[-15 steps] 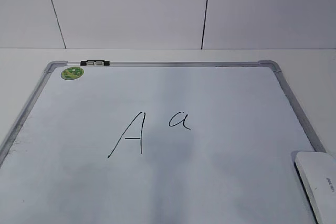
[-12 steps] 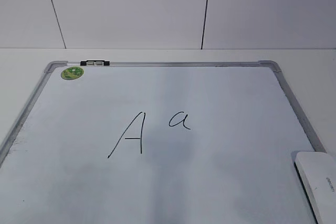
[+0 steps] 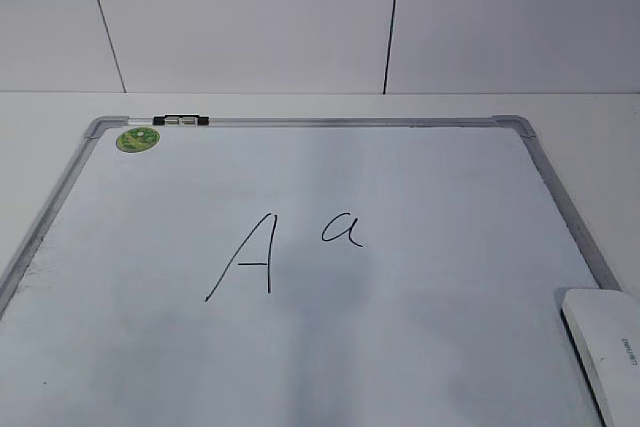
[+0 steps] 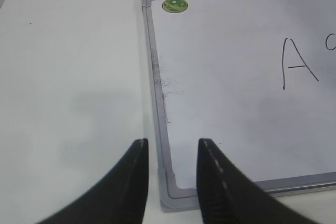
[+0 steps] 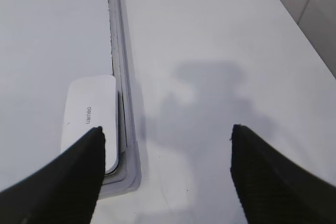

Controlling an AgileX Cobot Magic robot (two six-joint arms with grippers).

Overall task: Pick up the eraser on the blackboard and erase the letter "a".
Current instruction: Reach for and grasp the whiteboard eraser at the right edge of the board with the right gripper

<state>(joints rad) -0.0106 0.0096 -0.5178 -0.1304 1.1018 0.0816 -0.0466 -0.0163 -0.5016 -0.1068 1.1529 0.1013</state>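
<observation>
The blackboard [image 3: 330, 347] is a white board in a silver-grey frame, lying flat on the table. The small handwritten letter "a" [image 3: 342, 230] sits near its middle, right of a larger capital A [image 3: 245, 257]. The white eraser [image 3: 605, 347] lies on the board's near right corner. In the right wrist view the eraser [image 5: 89, 119] lies against the frame, and my right gripper [image 5: 166, 129] hangs above it, wide open, its left finger over the eraser's near end. My left gripper [image 4: 172, 142] stands open and empty above the board's near left corner. Neither gripper shows in the exterior view.
A round green sticker [image 3: 137, 139] and a small black-silver clip [image 3: 181, 121] mark the board's far left corner. White table [image 5: 220, 51] surrounds the board. A white panelled wall [image 3: 250, 17] rises behind it.
</observation>
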